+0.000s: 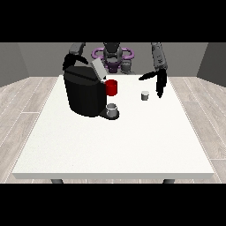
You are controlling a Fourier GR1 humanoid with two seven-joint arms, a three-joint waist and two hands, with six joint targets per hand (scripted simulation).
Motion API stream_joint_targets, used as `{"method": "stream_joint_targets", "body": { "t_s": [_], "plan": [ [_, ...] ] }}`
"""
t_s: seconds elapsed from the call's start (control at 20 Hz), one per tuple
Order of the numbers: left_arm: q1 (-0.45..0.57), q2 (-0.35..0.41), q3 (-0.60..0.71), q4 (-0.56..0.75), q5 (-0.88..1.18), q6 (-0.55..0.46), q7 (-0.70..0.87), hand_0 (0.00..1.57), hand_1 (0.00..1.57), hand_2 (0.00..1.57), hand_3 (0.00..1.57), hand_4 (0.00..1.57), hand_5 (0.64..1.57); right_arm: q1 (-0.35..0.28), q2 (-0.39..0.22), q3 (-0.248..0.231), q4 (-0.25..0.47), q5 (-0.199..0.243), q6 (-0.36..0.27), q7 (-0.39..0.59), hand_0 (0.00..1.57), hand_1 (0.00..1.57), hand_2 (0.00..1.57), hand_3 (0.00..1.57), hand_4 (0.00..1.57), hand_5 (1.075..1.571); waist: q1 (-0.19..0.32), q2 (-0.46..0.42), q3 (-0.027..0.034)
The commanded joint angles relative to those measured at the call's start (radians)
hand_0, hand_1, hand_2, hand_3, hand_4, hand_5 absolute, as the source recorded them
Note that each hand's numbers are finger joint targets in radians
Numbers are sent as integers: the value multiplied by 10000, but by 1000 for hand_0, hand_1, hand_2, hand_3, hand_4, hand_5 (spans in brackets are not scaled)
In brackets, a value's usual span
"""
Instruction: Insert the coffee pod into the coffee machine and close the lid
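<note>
We see the white table (110, 145) filling most of the view, its two dark legs cut off below its near edge. On its far left part stands the black coffee machine (84, 95), its grey lid (98, 69) raised and tilted up and back towards the robot. A small grey cup (113, 110) sits on the machine's base at the front; we cannot tell what is in it. The red pod holder is just above the cup, fixed to the machine's side.

The coffee pod (145, 95) stands upright on the table, well apart from the machine, towards the view's right.

The hand at the view's right (159, 84) hangs near the pod, fingers straight and pointing down, thumb held apart. The hand at the view's left (70, 59) is largely hidden behind the machine; we cannot tell how its fingers lie.
</note>
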Motion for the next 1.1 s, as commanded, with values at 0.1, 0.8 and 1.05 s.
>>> {"method": "stream_joint_targets", "body": {
  "t_s": [0.1,0.8,1.05],
  "plan": [
    [-402,-307,-474,677,-788,301,-201,0,0,459,0,0,1571,-573,-348,-645,1173,-225,74,67,0,0,0,0,389,1571,320,-108,2],
    [-772,179,-1061,2589,-2724,1455,-1082,536,536,692,440,0,1571,-833,-214,-133,1011,218,-74,211,0,0,0,0,432,1571,-157,383,-2],
    [-1254,309,-936,2775,-3045,1931,-1145,695,695,831,592,0,1571,-459,-99,-221,1608,118,37,-673,0,0,0,0,476,1571,-119,402,1]
  ]
}}
